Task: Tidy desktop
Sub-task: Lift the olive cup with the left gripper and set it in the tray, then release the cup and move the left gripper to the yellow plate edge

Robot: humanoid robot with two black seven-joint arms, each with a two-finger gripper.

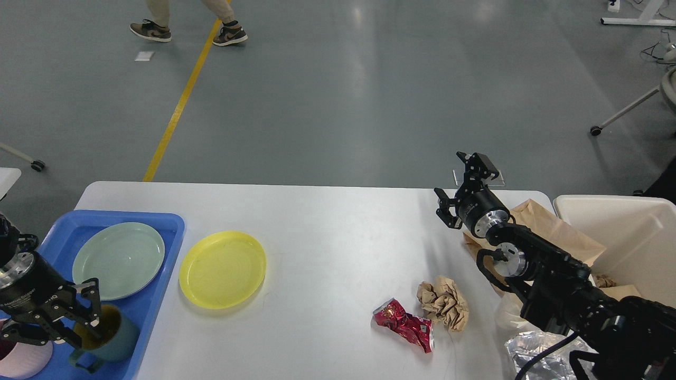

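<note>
Presently I am looking at the desktop (327, 248), which is filling the lower half of the head view, with the blue tray (153, 221) sitting on its left end and the cream bin (634, 221) standing just off its right end. My left gripper (68, 316) is hanging over the teal mug (108, 338) in the tray, its fingers spread to either side of the mug's rim and, as far as I can judge, gripping nothing. My right gripper (465, 184) is hovering above the far right of the desktop with its fingers apart and nothing between them.

Items awaiting clearance: the yellow plate (222, 269) just beside the tray, the crushed red can (404, 323) and the crumpled paper ball (443, 302) touching it (foil and a paper bag are also lying by the bin).

Risks, in my judgement: one left finger is appearing to dip inside the mug, so a sideways pull-out could be tipping it against the pink cup (24, 359) or the green plate (119, 258). The can is looking slippery and irregular; a shallow pinch could be squirting it off the near edge.
</note>
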